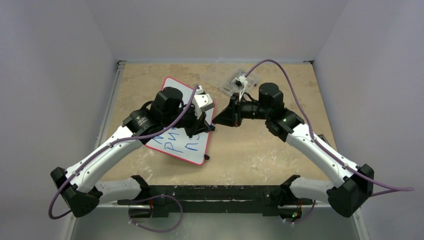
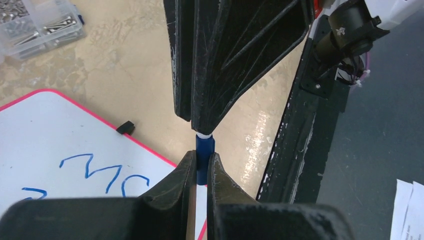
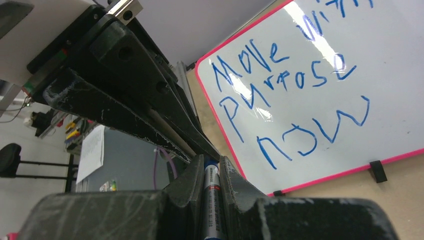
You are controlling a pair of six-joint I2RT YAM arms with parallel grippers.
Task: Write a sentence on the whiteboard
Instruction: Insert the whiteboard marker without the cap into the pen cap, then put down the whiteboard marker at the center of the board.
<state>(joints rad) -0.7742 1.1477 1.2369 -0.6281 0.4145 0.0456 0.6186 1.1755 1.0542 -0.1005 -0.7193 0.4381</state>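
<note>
The whiteboard (image 1: pixel 192 150) lies on the table left of centre, its red rim also in the left wrist view (image 2: pixel 60 130) and the right wrist view (image 3: pixel 325 125). The sentence (image 3: pixel 290 85) in blue letters reads "Move with purpose now"; parts of it show in the top view (image 1: pixel 175 141) and the left wrist view (image 2: pixel 105 175). My left gripper (image 1: pixel 210 128) (image 2: pixel 201 156) is shut on a blue marker cap (image 2: pixel 205 155). My right gripper (image 1: pixel 220 120) (image 3: pixel 211 161) is shut on the blue marker (image 3: pixel 211 192). The two grippers meet tip to tip by the board's right edge.
A clear plastic box of screws (image 1: pixel 235 82) (image 2: pixel 37 22) stands at the back of the table behind the right gripper. The black base rail (image 1: pixel 215 192) (image 2: pixel 305 125) runs along the near edge. White walls enclose the left, back and right sides.
</note>
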